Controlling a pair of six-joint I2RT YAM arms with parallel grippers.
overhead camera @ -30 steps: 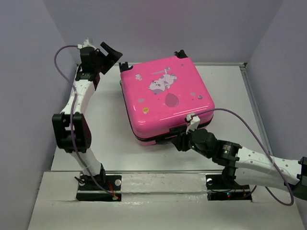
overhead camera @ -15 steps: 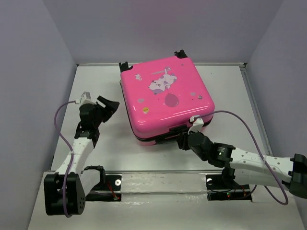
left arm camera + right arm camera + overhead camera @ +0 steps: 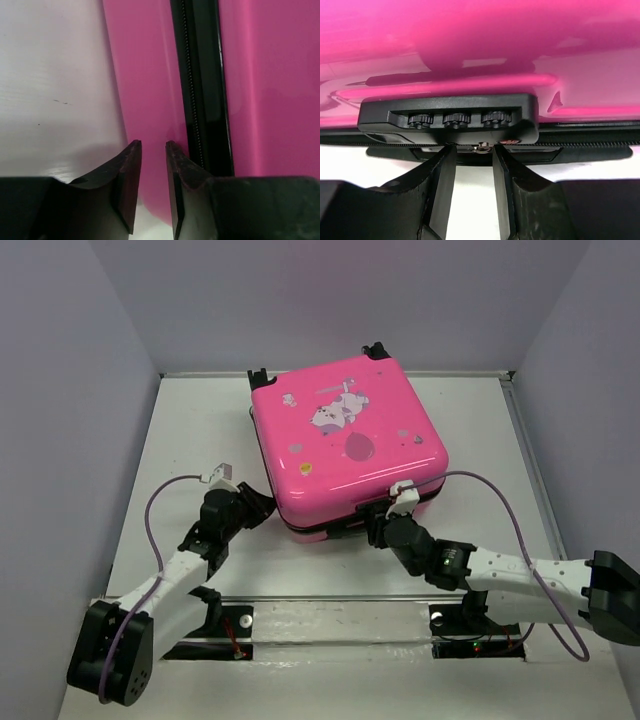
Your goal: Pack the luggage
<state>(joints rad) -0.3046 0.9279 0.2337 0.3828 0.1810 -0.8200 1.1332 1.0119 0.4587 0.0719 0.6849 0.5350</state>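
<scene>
The luggage (image 3: 345, 440) is a hot-pink hard-shell suitcase with a cartoon print, lying flat and closed in the middle of the table. My left gripper (image 3: 258, 508) sits low at its near-left corner. In the left wrist view the left gripper (image 3: 152, 147) stands open by a narrow gap with nothing in it, facing the pink shell (image 3: 145, 75) and black zipper (image 3: 200, 75). My right gripper (image 3: 375, 532) is at the front edge. Seen from the wrist, the right gripper (image 3: 472, 150) is open under the black combination lock (image 3: 450, 117), tips either side of a small metal zipper pull (image 3: 481, 147).
Grey walls close in the white table (image 3: 200, 430) on the left, back and right. Purple cables (image 3: 500, 505) loop over both arms. The luggage's black wheels (image 3: 375, 350) point at the back wall. A raised ledge (image 3: 330, 615) runs along the near edge by the arm bases.
My left arm has swung down from the back left to the luggage's near-left corner, and its jaws have narrowed. The right gripper has barely moved along the front edge.
</scene>
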